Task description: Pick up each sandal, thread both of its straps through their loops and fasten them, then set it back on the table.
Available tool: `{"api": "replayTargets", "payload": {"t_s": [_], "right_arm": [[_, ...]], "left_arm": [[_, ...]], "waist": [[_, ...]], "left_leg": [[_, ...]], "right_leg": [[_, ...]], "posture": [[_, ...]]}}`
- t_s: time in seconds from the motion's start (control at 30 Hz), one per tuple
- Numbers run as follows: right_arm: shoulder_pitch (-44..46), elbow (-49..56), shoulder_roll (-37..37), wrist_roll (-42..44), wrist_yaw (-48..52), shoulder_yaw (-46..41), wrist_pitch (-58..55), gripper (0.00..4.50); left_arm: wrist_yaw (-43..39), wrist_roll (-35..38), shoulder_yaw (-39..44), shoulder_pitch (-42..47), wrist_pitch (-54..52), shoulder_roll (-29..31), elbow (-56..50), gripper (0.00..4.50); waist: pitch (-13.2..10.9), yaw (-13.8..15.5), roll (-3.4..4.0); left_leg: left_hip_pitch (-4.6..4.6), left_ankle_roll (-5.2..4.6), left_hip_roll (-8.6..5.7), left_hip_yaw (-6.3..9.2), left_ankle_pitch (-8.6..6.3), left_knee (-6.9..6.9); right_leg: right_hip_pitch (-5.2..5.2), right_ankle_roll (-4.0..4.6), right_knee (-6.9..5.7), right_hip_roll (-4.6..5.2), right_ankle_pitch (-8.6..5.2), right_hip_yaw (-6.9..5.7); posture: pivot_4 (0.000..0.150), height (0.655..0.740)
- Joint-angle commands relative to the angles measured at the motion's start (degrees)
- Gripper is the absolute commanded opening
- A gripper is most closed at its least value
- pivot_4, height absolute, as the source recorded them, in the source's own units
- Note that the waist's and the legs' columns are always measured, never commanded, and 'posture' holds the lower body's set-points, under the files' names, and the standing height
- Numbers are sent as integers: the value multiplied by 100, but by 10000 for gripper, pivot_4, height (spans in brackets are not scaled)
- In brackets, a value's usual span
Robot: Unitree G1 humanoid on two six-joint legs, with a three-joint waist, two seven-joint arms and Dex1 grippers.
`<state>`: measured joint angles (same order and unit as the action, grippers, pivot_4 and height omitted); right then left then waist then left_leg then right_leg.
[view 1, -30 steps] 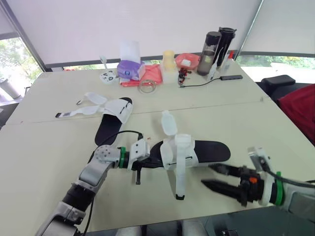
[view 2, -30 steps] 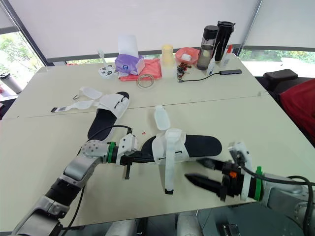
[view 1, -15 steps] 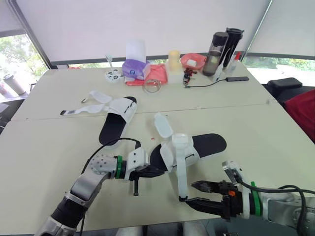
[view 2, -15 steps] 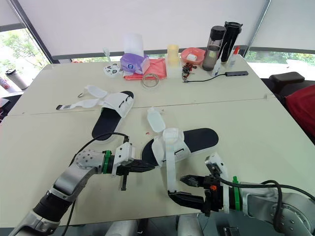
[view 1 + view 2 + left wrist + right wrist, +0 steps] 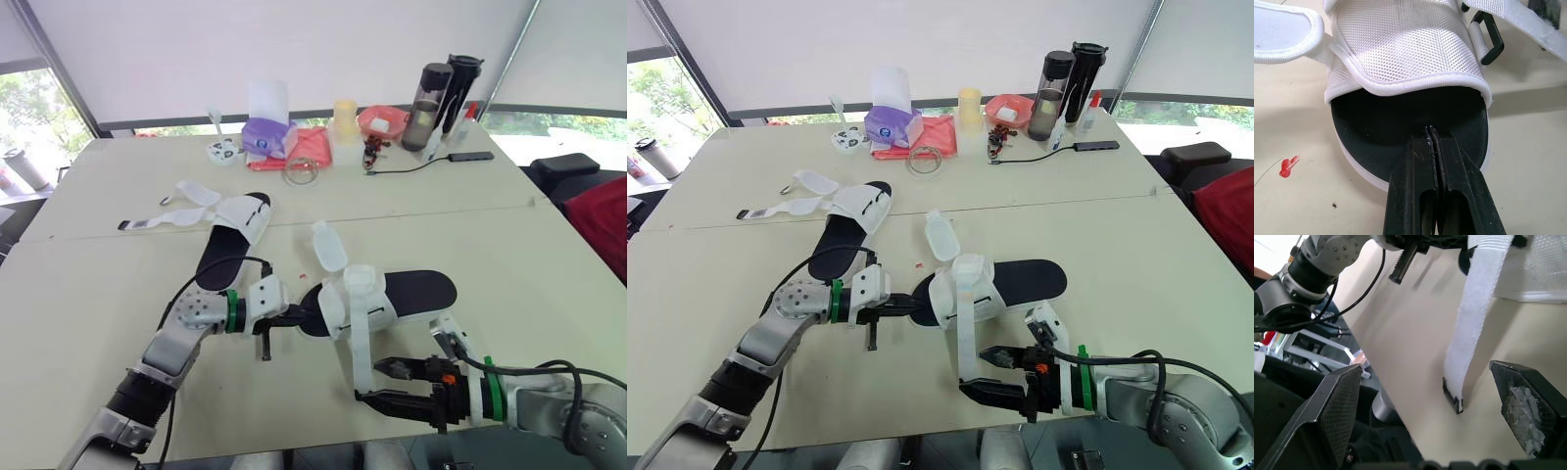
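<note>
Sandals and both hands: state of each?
near sandal: straps unfastened, sole end under left hand's fingertips.
long strap: loose, hanging down, unthreaded.
far sandal: lying flat, straps undone.
left hand: shut, empty, over near sandal.
right hand: open, straddling the long strap's tip.

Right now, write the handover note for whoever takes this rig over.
Left gripper: shut and empty, its tips over the end of the near sandal's sole.
Right gripper: open, straddling the tip of that sandal's long strap, not gripping it.
Far sandal: lying on the table, straps loose.
Done: no strap fastened.
To do: thread and fasten both straps on each sandal, then set each down.
</note>
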<state>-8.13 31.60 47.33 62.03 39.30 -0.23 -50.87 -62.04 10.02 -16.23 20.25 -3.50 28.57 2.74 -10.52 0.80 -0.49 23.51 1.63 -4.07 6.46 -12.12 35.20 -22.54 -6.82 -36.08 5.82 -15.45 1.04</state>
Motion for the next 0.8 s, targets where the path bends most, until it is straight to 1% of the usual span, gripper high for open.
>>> {"api": "replayTargets", "payload": {"t_s": [0.03,0.23,0.43,0.53,0.8], "right_arm": [[145,-69,-156,-102,28,28,-10,44443],[294,-161,-329,-228,53,65,-92,44443],[324,-155,-411,-287,85,34,-162,44443],[358,-188,-467,-328,62,39,-163,44443],[608,-432,-655,-459,83,154,-259,44443]], "left_arm": [[65,-60,34,143,-17,-59,126,0],[365,-622,-186,370,440,-210,660,0],[495,-759,-134,527,741,-343,958,0],[658,-958,-137,636,1082,-370,1227,0],[635,-1183,-285,710,1555,-409,1527,0]], "waist": [[0,0,-1],[0,3,-1],[0,0,-1],[0,1,-1],[2,-4,-1]], "left_leg": [[0,0,0,0,0,1],[0,0,-3,0,0,2],[0,0,-3,1,0,3],[-1,0,-3,1,0,3],[-2,0,-3,1,0,5]], "right_leg": [[1,-1,0,-1,1,0],[2,-5,0,-1,3,0],[2,-8,-1,-3,5,-1],[2,-15,-2,-3,8,-1],[3,-22,-3,-5,13,-1]], "posture": [[1500,7400],[1500,7400],[1500,7400],[1500,7400],[1500,7400]]}}
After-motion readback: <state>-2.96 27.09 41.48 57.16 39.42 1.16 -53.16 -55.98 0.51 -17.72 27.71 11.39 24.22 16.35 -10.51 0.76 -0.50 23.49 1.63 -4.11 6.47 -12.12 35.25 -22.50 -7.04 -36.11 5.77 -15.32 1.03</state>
